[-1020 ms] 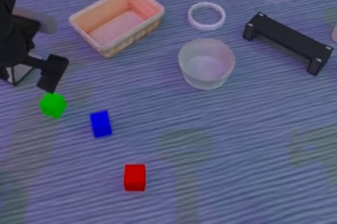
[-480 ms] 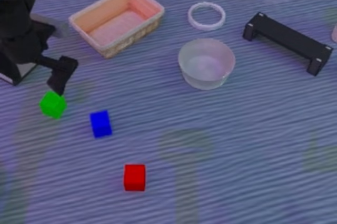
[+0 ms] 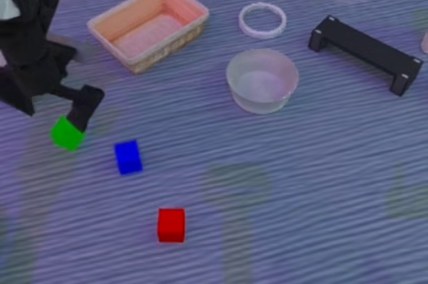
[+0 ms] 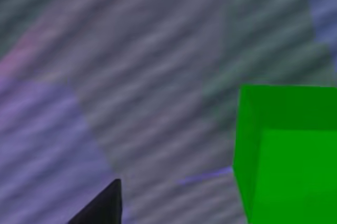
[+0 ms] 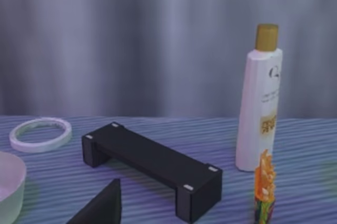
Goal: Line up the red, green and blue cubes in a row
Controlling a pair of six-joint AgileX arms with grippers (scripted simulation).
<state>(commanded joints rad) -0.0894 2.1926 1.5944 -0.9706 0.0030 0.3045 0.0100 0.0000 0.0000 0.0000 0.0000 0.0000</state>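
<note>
Left arm: the AgileX left arm reached in from the table's far left corner, its left gripper [image 3: 79,111] poised directly over the green cube [image 3: 65,134] at the left side of the table, its dark tip overlapping the cube's upper right edge in the top view.
Left gripper's grasp: how far the fingers stood apart could not be told; the left wrist view showed only one dark fingertip [image 4: 102,206] in a corner, with the green cube [image 4: 287,153] filling the opposite side, and whether the two touched was not clear.
Green cube: it sat on the striped cloth [image 3: 281,184] near the left edge, the leftmost of the three.
Blue cube [image 3: 127,157]: it lay apart from the green cube, to its right and slightly nearer the front edge.
Red cube [image 3: 171,224]: it rested farther right and nearer the front, so the three cubes formed a loose diagonal rather than a straight row.
Right arm: out of sight in the top view; its wrist camera caught one dark fingertip [image 5: 100,207], and its grip could not be judged.
Surroundings: a woven basket [image 3: 195,9], a white ring [image 3: 262,20], a clear bowl [image 3: 261,81] and a black stand [image 3: 365,54] lined the far half of the table; the right wrist view also showed a white bottle [image 5: 259,103] with a gold cap.
</note>
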